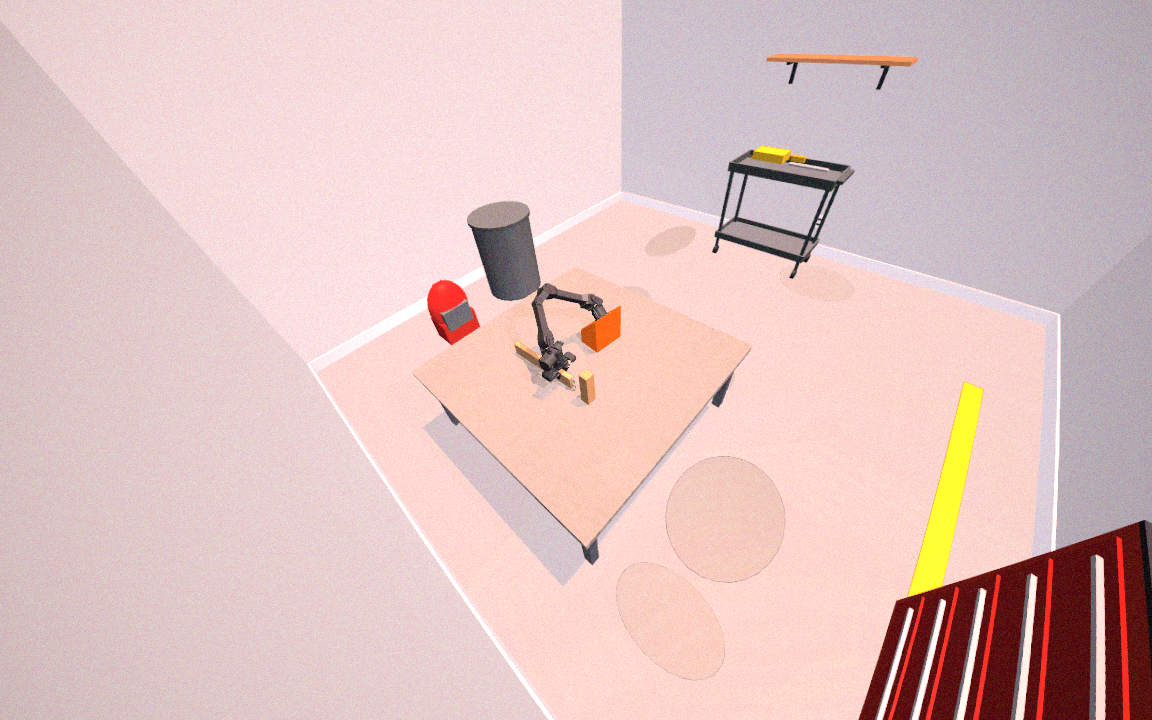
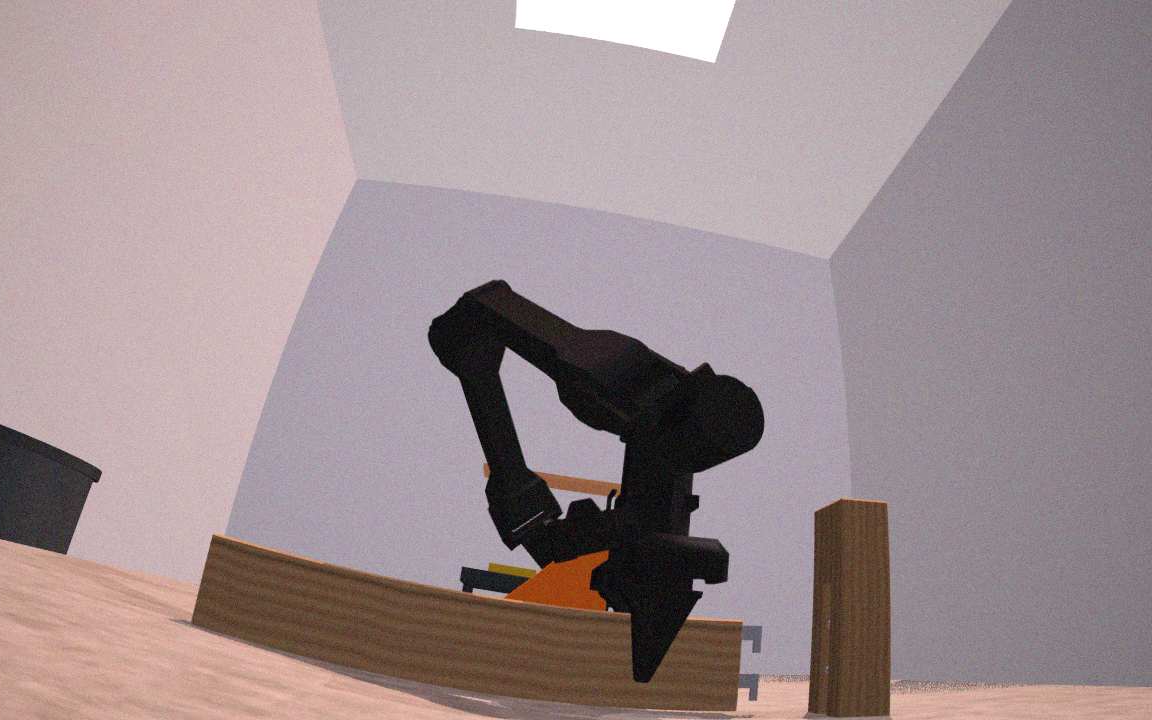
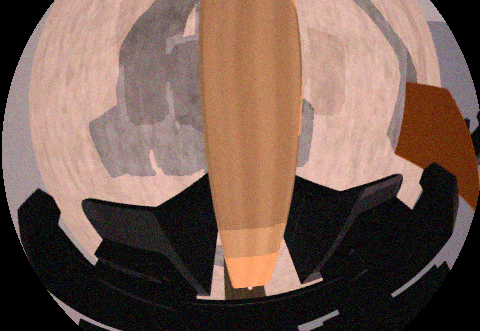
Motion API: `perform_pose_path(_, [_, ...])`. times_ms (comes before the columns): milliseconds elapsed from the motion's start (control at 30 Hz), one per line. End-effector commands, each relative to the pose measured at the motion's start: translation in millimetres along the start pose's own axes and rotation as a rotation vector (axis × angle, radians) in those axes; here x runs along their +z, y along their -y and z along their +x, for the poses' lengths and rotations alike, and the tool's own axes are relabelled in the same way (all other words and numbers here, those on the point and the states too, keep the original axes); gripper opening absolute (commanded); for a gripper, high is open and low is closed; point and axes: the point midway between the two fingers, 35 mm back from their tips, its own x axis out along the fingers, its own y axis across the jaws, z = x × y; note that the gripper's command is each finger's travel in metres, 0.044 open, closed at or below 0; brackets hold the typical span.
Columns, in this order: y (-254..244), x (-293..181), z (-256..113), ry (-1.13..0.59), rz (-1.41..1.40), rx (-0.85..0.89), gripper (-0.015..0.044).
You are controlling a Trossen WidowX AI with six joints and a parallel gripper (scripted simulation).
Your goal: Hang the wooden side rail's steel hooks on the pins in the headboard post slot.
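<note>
The wooden side rail stands on its long edge, low over the table. Two grey steel hooks, an upper hook and a lower hook, stick out of its right end in the exterior view. The headboard post stands upright beyond them, with a gap between hooks and post. Its slot shows as a narrow strip on the side toward the rail. My gripper is shut on the rail near its hooked end. Whether the rail's bottom edge touches the table is unclear.
An orange panel stands on the table near the arm's base. A grey bin and a red mask-like object are beyond the table. A dark cart stands farther off.
</note>
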Motion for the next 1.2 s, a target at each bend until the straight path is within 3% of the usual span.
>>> perform_pose_path(0, [-2.1,-1.2,-6.4,-0.001,0.005,0.013,0.0000])
perform_pose_path(1167, [-2.0,-1.2,-12.3,-0.001,0.005,0.013,0.0000])
